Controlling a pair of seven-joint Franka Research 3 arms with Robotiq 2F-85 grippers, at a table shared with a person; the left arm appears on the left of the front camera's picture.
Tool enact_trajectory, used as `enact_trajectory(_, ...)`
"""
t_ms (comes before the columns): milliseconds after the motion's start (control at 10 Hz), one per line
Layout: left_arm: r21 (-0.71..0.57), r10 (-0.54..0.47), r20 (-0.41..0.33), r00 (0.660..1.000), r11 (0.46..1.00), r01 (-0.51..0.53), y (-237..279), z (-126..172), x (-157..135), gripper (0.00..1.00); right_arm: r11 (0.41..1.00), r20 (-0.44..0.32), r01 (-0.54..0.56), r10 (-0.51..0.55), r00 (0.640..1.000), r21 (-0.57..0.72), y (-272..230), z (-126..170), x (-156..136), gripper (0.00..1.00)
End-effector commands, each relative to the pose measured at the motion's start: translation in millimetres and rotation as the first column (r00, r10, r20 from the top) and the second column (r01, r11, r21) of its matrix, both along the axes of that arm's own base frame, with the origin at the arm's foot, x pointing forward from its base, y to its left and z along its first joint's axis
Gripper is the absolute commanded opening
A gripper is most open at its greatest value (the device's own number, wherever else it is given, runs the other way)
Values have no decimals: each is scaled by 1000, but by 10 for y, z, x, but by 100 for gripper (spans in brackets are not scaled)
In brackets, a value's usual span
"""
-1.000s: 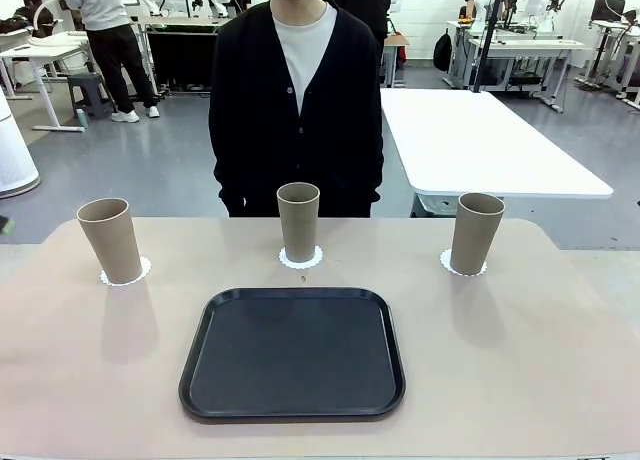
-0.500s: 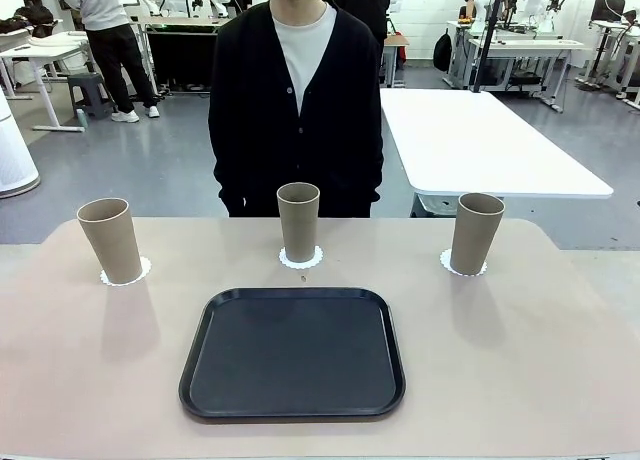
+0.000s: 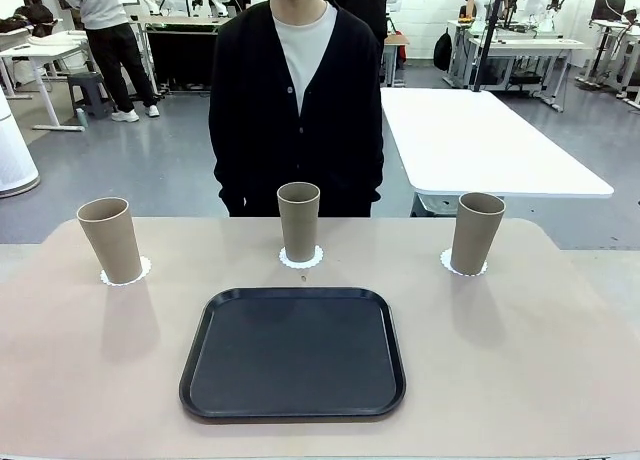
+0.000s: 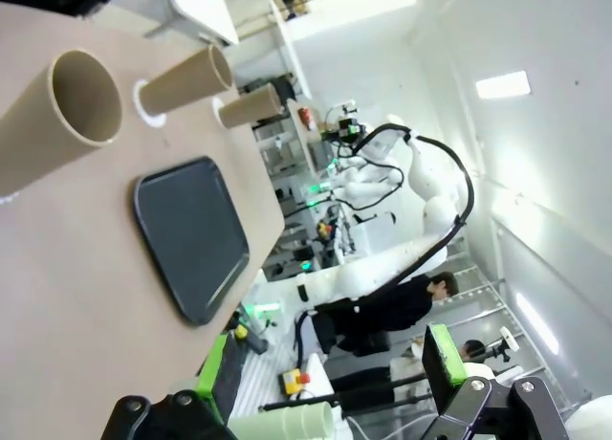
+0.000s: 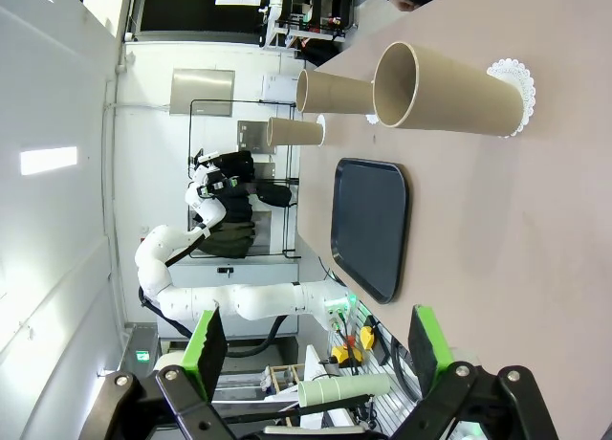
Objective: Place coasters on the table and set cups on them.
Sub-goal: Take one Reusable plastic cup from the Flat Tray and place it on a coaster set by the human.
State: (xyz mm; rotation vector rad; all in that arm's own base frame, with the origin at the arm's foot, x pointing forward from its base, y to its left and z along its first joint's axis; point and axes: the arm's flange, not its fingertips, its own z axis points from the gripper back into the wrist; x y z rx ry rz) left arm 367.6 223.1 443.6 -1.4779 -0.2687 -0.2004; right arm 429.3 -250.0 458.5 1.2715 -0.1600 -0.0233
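Cups and tray not moved vs earlier frames. Three cups (image 3: 298, 221) upright, each on own coaster (image 3: 300, 258), in row across table (image 3: 520, 350) behind tray (image 3: 292, 352), prob. task done. Left gripper (image 4: 330, 373) & right gripper (image 5: 313, 349) spread wide, holding nothing, pulled back clear.

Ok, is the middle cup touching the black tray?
Apart. The front view shows the middle cup on its coaster, with a strip of bare table before the tray's far edge.

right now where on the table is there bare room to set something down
Bare table on both sides of the tray, and between the cups along the far edge. The middle is taken by the tray, itself empty.
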Motion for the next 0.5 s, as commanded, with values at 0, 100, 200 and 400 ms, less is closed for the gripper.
enact_trajectory(0,-17,5,-21,1000,1000,-6,-23,-14,-15,100,1000,3,1,-1,1000,1,12,7,7,100)
enact_trajectory(100,-17,5,-21,1000,1000,-6,-23,-14,-15,100,1000,3,1,-1,1000,1,12,7,7,100)
enact_trajectory(200,-17,5,-21,1000,1000,-6,-23,-14,-15,100,1000,3,1,-1,1000,1,12,7,7,100)
enact_trajectory(400,-17,5,-21,1000,1000,-6,-23,-14,-15,100,1000,3,1,-1,1000,1,12,7,7,100)
